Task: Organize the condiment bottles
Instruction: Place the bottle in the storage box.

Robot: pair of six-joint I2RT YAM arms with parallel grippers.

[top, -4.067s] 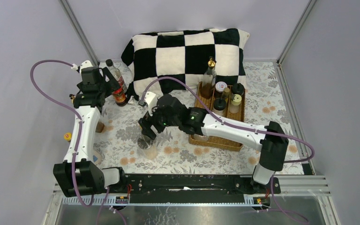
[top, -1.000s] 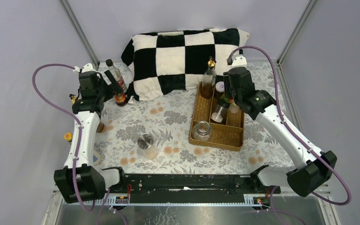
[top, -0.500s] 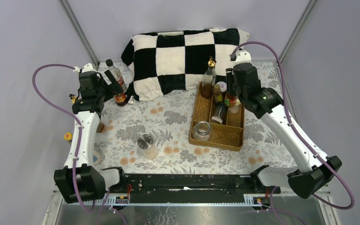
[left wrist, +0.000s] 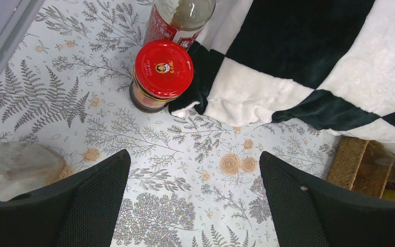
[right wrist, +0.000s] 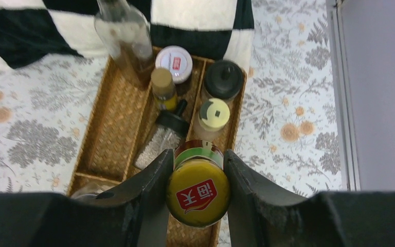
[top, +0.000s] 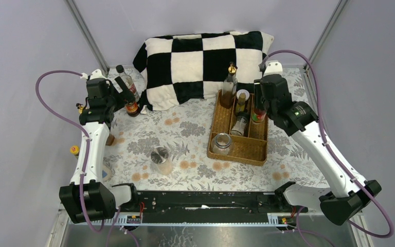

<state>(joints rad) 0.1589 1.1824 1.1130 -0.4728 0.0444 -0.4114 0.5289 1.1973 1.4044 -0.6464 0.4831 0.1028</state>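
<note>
My right gripper (right wrist: 198, 170) is shut on a yellow-capped bottle (right wrist: 197, 191), held upright over the right column of the wicker tray (top: 236, 154). In the tray stand a tall gold-topped bottle (right wrist: 123, 38), a white-lidded jar (right wrist: 174, 63), a cork-topped bottle (right wrist: 163, 87), a black-lidded jar (right wrist: 223, 78) and a pale-lidded jar (right wrist: 214, 116). A black-capped spice jar (right wrist: 162, 139) leans there. My left gripper (left wrist: 193, 164) hangs open over bare cloth. Just beyond it are a red-capped jar (left wrist: 163, 72) and a tall bottle (left wrist: 177, 18).
A checkered pillow (top: 205, 56) lies at the back, its corner touching the red-capped jar. A clear open jar (top: 221, 143) sits in the tray's front compartment. A metal-lidded jar (top: 160, 159) stands on the table's front middle. Small items (top: 74, 150) lie at the left edge.
My right gripper has carried the yellow-capped bottle slightly rightward over the tray. The left arm has not moved.
</note>
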